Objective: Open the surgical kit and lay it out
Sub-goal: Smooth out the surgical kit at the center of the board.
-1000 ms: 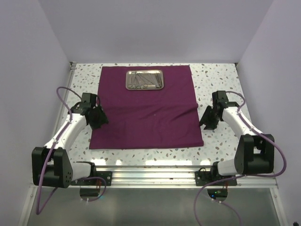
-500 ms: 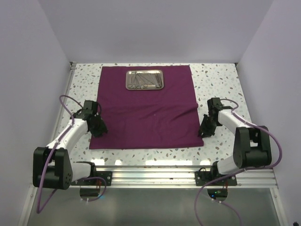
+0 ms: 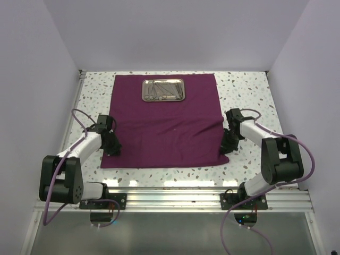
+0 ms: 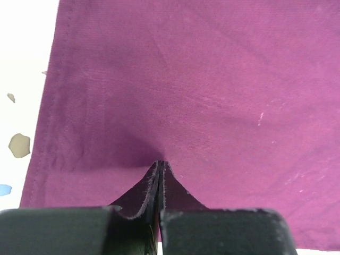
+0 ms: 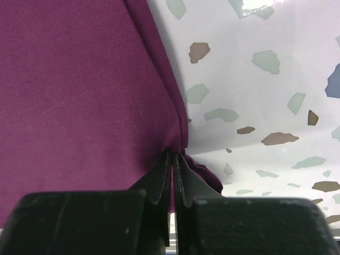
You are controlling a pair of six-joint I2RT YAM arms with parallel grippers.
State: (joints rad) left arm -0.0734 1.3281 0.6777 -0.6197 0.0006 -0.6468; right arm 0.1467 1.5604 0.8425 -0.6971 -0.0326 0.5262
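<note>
The dark purple cloth wrap lies spread flat on the speckled table. The small steel tray sits on its far middle, with the thin silver instruments lying inside it. My left gripper is at the cloth's near left part. In the left wrist view its jaws are shut, tips pinching a small pucker of cloth. My right gripper is at the cloth's near right edge. In the right wrist view it is shut on the cloth's hem, which bunches beside the fingers.
White walls close in the table on the left, far and right sides. Bare speckled tabletop lies right of the cloth and shows in the right wrist view. A narrow bare strip lies left. A crease runs across the cloth's right part.
Both grippers have moved nearer and inward onto the cloth's near side edges. The cloth's near right edge has been pulled in a little; the tray and instruments have not visibly moved.
</note>
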